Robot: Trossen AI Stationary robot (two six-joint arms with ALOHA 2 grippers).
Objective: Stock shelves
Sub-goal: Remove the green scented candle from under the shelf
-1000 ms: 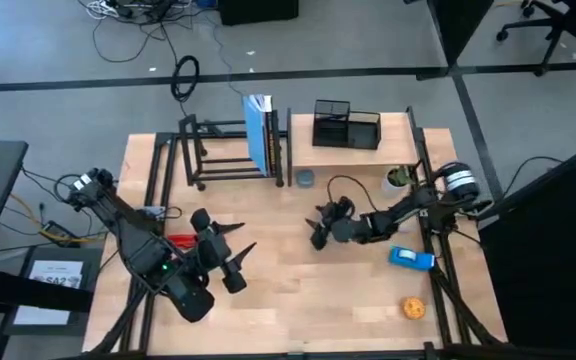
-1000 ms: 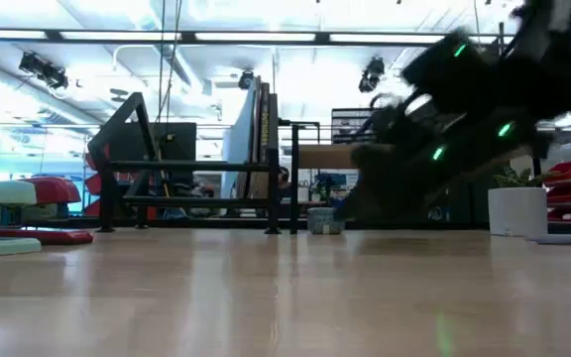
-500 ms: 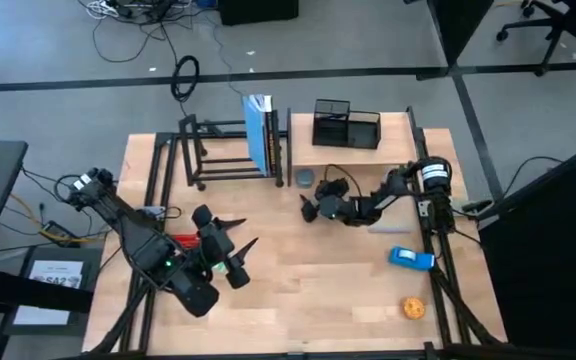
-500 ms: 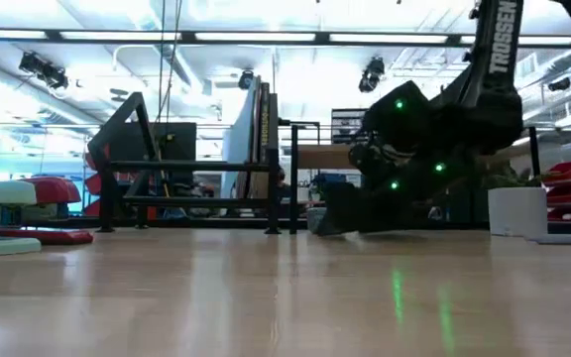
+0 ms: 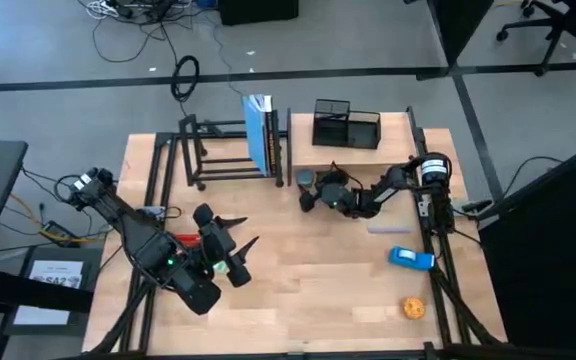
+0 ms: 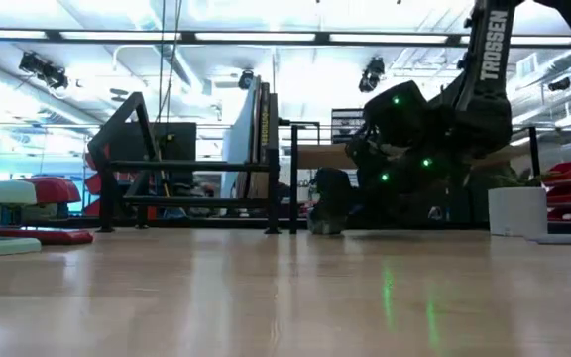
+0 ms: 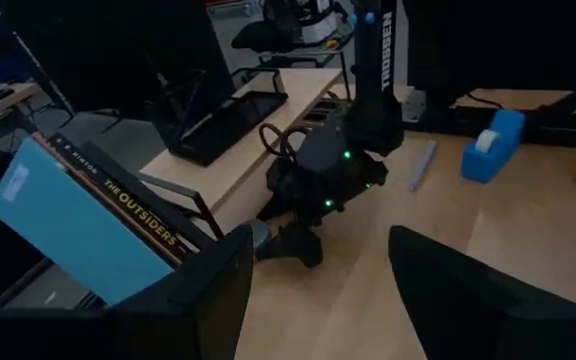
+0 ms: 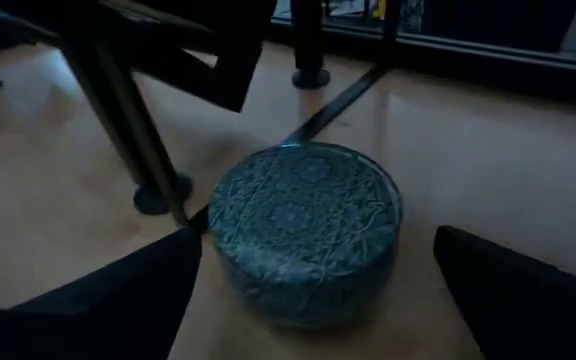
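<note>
Right gripper [image 5: 309, 191] low at the table, fingers spread wide to either side of small round patterned tin [image 8: 305, 232], not closed on it. Tin sits just beside a foot of the black metal-tube rack [image 5: 230, 155], which holds upright books [image 5: 259, 133]. Left gripper [image 5: 238, 250] open and empty over the table's left-front area, near a red stapler [image 5: 180, 241].

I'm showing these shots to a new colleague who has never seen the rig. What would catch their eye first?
Probably the right gripper, low on the table with open jaws either side of a small round patterned tin by the foot of the black rack. Next, the blue books standing upright at the rack's end. The left gripper hovers open near the table's front left.
</note>
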